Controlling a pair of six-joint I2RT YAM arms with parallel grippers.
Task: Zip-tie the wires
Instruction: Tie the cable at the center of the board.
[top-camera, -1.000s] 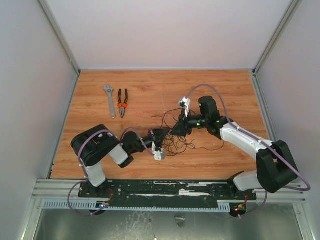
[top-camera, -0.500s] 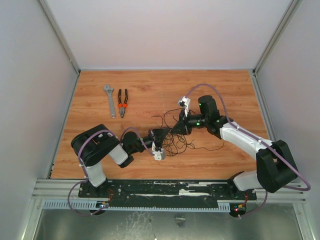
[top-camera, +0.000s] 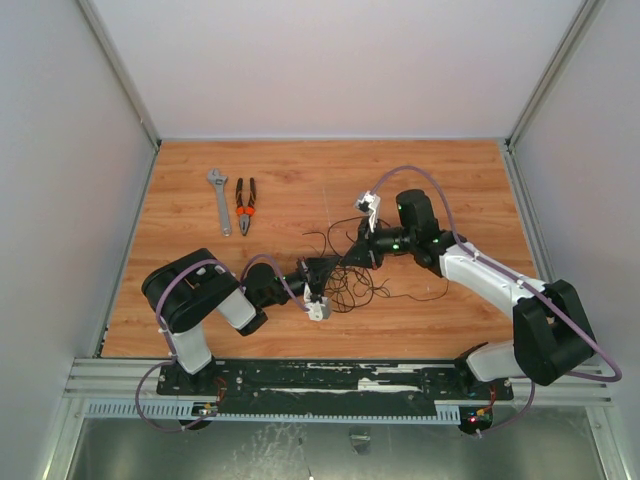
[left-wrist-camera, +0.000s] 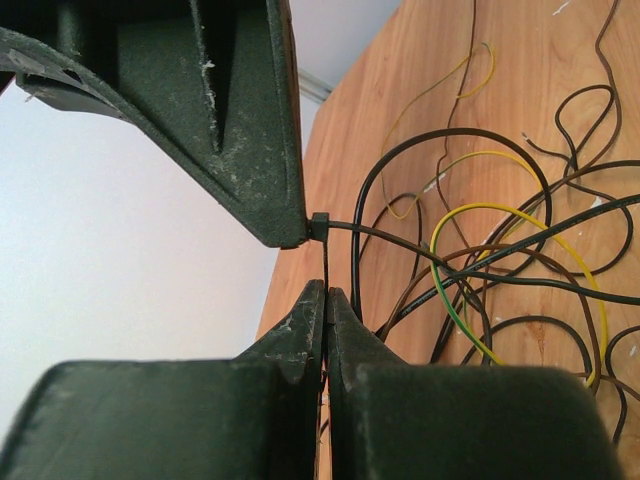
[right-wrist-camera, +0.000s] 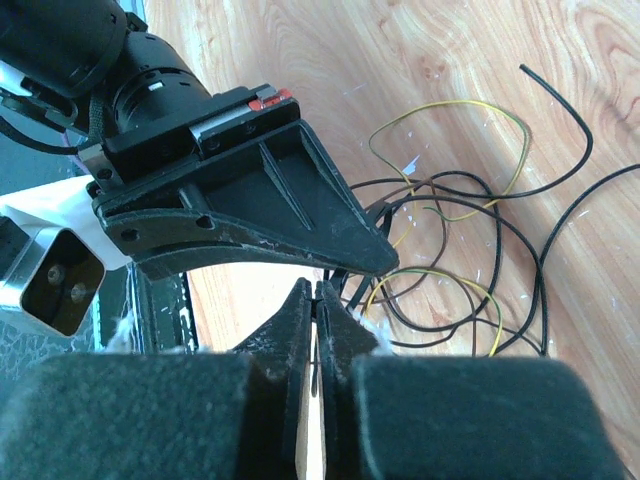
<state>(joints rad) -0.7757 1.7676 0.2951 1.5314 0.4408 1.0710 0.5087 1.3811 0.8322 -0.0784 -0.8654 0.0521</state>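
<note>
Wooden worktop, wires loose: my right end effector has just closed on the zip tie that my left end effector clamps, so cinching looks next.

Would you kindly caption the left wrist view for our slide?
Left tool pinching the zip tie beside tangled wires on the wooden table.

Overhead view: light even and diffuse, the walls bright white, shadows faint. The table around the wires carries a mild sheen, no glare. Well below the wires, at the bottom edge, the picture turns dim.

Left wrist view: wires sharp, my left gripper beneath them blurred, the wall left of them washed out.

Right wrist view: wires crisp, my right gripper beneath them smeared soft.
</note>
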